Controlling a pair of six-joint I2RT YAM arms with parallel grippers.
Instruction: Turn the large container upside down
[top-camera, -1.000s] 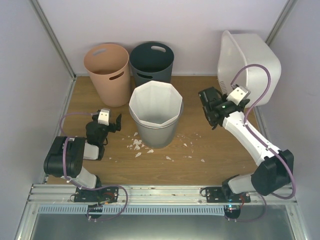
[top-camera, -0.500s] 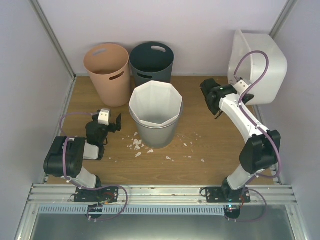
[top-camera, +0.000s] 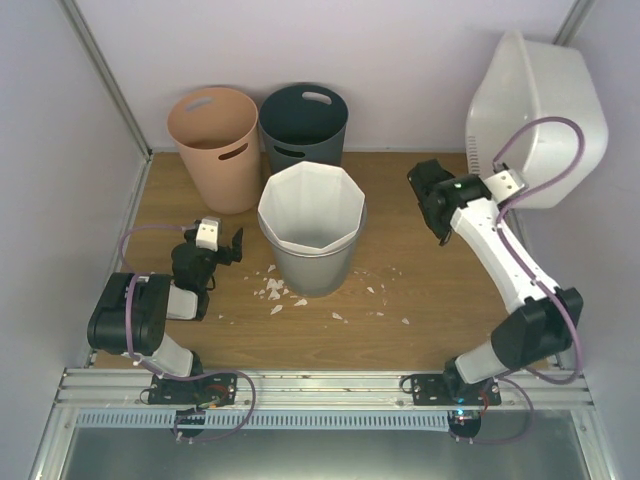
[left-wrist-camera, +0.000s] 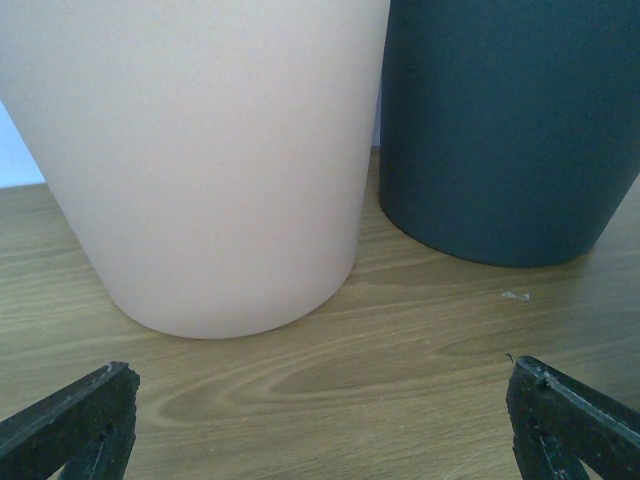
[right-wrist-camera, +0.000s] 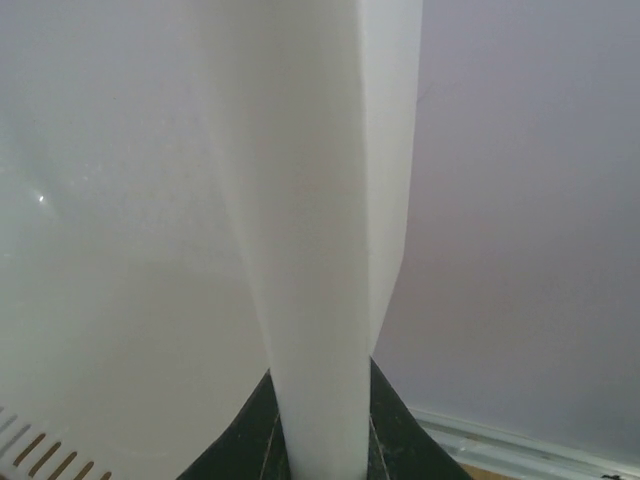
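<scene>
My right hand (right-wrist-camera: 318, 440) clamps the tub (top-camera: 535, 110) by its wall, tilted high over the counter's far right corner, ready to flip.

No readable text anywhere, apparently

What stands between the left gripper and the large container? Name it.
In the top view, the white faceted bin stands between the left gripper and the large container.
</scene>
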